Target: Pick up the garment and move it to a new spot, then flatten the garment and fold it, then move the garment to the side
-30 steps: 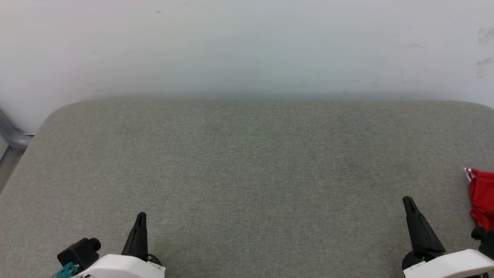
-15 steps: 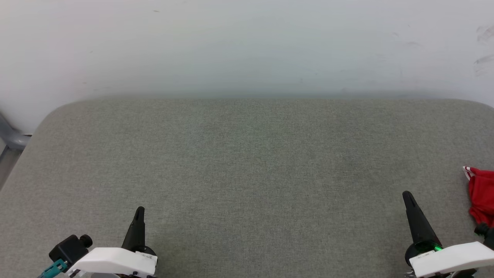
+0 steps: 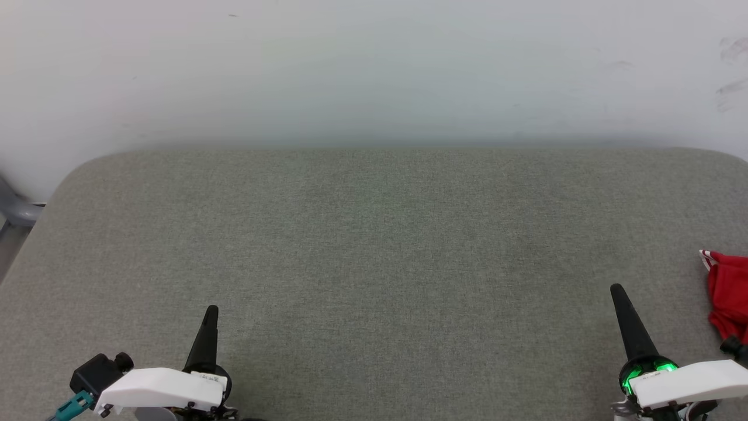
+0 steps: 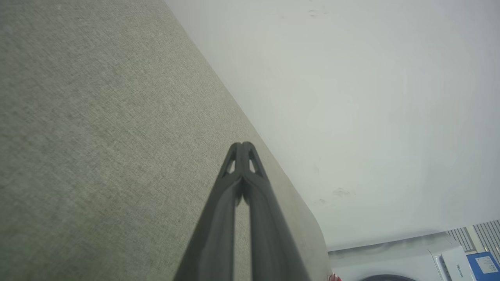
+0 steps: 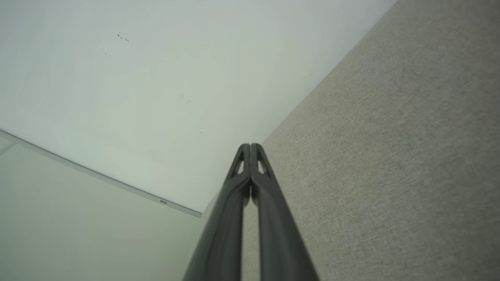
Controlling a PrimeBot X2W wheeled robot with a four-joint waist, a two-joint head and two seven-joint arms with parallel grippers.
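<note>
The garment [image 3: 729,295] is a bunched red cloth with a bit of red-and-white striped trim, lying at the far right edge of the head view on the grey fabric table [image 3: 374,245]; most of it is cut off by the frame. My right gripper [image 3: 616,290] is shut and empty, to the left of the garment and apart from it. At the lower left my left gripper [image 3: 211,310] is shut too, far from the garment. The wrist views show each pair of fingers pressed together, left gripper [image 4: 242,145] and right gripper [image 5: 250,146], holding nothing.
A white wall [image 3: 374,70] runs behind the table's far edge. A grey metal frame [image 3: 14,210] stands past the left corner. In the left wrist view a white appliance [image 4: 410,257] stands beyond the table's corner.
Both arms have edged forward in the head view, the fingertips shifting slightly up the frame. The garment stays at the right edge.
</note>
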